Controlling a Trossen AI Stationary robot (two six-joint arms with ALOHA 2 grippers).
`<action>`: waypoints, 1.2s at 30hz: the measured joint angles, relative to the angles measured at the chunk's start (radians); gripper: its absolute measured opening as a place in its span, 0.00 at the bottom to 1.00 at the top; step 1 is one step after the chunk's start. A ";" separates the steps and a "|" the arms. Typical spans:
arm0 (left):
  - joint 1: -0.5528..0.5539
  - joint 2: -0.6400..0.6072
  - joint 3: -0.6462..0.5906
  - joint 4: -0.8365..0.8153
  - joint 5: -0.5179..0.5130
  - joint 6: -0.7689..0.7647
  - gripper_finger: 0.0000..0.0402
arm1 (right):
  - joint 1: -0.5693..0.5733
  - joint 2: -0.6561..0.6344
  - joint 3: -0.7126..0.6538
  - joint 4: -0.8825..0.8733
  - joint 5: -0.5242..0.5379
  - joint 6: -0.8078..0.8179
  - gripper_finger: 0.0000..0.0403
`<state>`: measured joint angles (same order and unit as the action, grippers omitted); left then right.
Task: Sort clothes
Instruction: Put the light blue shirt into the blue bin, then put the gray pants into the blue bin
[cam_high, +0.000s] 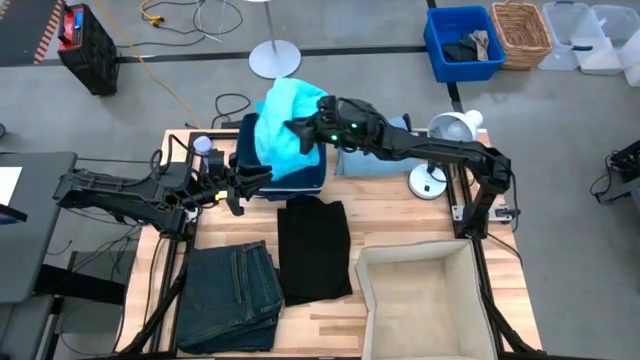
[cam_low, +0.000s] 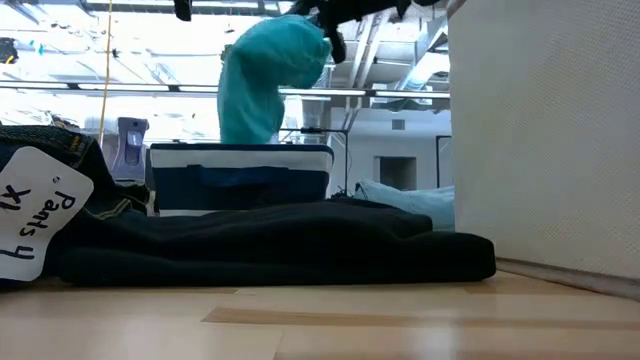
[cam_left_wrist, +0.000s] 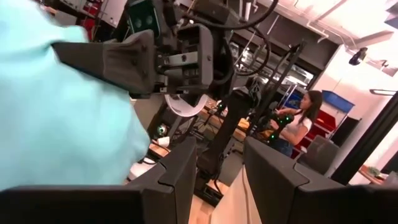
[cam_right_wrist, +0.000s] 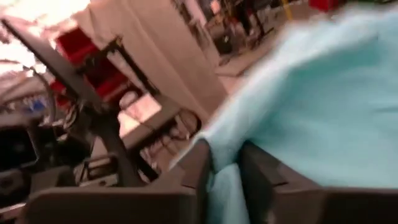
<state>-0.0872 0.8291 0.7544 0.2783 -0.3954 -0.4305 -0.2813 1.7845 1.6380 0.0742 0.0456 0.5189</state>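
Observation:
The teal-green top (cam_high: 283, 125) hangs over the dark blue bin (cam_high: 300, 180) at the table's far side. Its upper end is at my right gripper (cam_high: 300, 130), which reaches in level from the right with its fingers apart. In the low view the top (cam_low: 265, 80) drops behind the bin's rim (cam_low: 240, 150). My left gripper (cam_high: 250, 178) stands open at the bin's left side, raised, with nothing between its fingers. The black shirt (cam_high: 313, 250) lies flat mid-table and the dark jeans (cam_high: 232, 295) lie folded at the near left. The light blue denim piece (cam_high: 375, 162) lies right of the bin. My right gripper has a fold of the teal top's upper end (cam_right_wrist: 225, 186) in the gap between its parted fingers (cam_right_wrist: 199, 168). The fingers come level from the table's right side. The top hangs below them, its lower end (cam_low: 245, 135) inside the bin. Whether the pads still press the cloth I cannot tell.
The beige fabric box (cam_high: 420, 300) fills the near right corner and blocks the low view's right side (cam_low: 545, 130). A white lamp (cam_high: 445, 130) stands by the right arm's base. A person (cam_left_wrist: 298, 121) is in the room beyond the table.

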 joint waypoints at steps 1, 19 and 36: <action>0.000 0.000 0.000 -0.001 0.000 0.000 0.32 | 0.000 0.007 0.024 -0.038 -0.014 -0.002 0.33; 0.000 0.000 0.000 -0.008 0.000 0.001 0.32 | 0.003 -0.151 0.113 -0.463 -0.024 -0.288 0.62; -0.005 0.053 -0.001 -0.173 0.025 -0.033 0.32 | 0.042 -0.264 0.112 -0.864 0.084 -0.332 0.55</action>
<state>-0.0925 0.8820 0.7535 0.1055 -0.3703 -0.4636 -0.2388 1.5204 1.7499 -0.7902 0.1297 0.1865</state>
